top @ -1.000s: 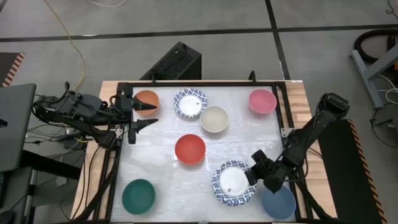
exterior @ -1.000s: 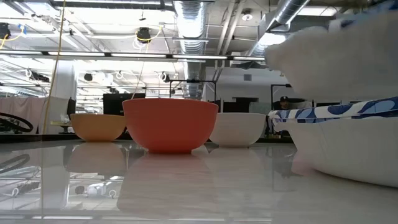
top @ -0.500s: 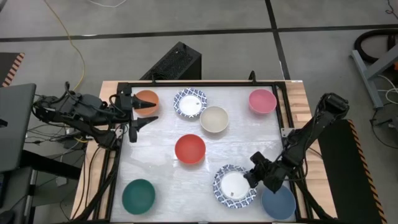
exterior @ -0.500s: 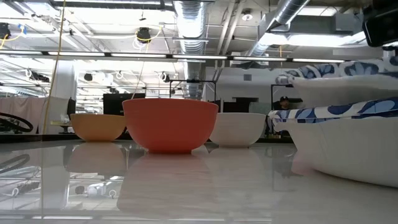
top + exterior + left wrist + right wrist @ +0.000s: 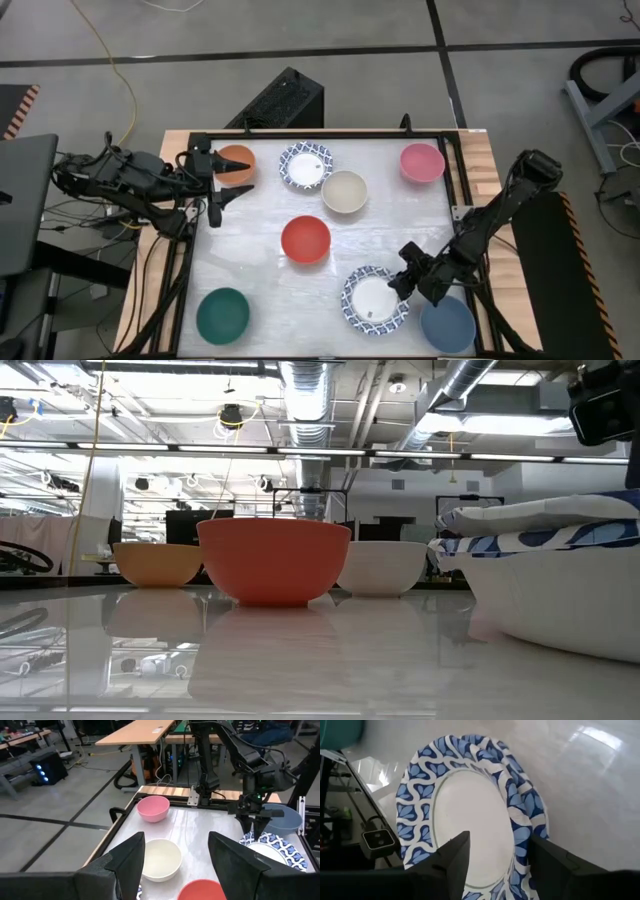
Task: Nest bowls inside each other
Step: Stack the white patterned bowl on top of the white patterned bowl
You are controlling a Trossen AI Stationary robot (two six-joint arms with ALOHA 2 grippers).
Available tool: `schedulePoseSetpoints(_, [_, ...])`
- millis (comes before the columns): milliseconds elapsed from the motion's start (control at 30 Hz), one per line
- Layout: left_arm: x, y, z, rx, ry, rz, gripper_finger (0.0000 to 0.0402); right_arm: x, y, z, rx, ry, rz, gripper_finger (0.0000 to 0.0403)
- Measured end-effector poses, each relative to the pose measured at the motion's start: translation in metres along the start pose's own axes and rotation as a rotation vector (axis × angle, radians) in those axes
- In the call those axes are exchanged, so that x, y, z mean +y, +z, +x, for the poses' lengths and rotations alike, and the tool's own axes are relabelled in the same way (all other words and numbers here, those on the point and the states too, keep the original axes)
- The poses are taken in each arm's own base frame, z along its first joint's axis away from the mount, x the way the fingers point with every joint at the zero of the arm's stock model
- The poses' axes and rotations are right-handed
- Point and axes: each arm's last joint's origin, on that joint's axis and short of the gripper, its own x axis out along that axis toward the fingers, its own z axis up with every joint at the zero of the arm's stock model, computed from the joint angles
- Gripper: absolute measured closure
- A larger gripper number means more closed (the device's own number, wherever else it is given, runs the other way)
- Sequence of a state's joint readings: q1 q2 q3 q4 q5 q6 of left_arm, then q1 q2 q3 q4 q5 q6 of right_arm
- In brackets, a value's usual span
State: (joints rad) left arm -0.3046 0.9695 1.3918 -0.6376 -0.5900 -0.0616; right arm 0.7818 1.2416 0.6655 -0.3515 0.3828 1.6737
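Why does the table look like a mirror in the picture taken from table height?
Low view: the glossy table reflects the ceiling lights and the red bowl; the patterned plate stack looms large. High view: the same table shows only soft, pale glare.

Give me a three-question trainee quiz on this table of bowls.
1. True or false: the red bowl has another bowl inside it.
2. Which bowl sits nearest the left gripper? A) teal B) orange C) pink
3. What is directly under the open right gripper?

Key:
1. False; it sits alone.
2. B, the orange bowl.
3. The blue-patterned stack, one patterned plate on top of another, beside the plain blue bowl.
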Motion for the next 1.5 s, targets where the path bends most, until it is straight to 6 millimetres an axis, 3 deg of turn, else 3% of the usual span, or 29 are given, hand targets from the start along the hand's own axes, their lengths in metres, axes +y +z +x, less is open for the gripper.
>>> schedulePoseSetpoints(400, [0.0, 0.0, 0.0, 0.004, -0.002, -0.002, 0.0192, -0.009, 0.015, -0.032, -0.001, -0.009, 0.031, 0.0205])
schedulePoseSetpoints(633, [0.002, -0.008, 0.001, 0.077, -0.014, -0.053, 0.0192, -0.007, 0.049, -0.049, -0.172, 0.07, 0.11, 0.0207])
schedulePoseSetpoints(767, [0.007, -0.013, 0.002, 0.123, 0.029, -0.112, 0.0192, 0.007, 0.087, -0.058, -0.308, 0.079, 0.074, 0.0207])
schedulePoseSetpoints(1100, [0.02, -0.02, 0.007, 0.182, 0.138, -0.19, 0.0192, 0.043, 0.208, -0.08, -0.559, -0.047, -0.042, 0.0207])
schedulePoseSetpoints(1267, [0.022, -0.02, 0.007, 0.185, 0.15, -0.193, 0.0192, 0.037, 0.262, -0.073, -0.559, -0.118, -0.018, 0.0207])
schedulePoseSetpoints(1500, [0.023, -0.02, 0.008, 0.184, 0.157, -0.203, 0.0192, 0.004, 0.319, -0.03, -0.405, -0.186, 0.053, 0.0207])
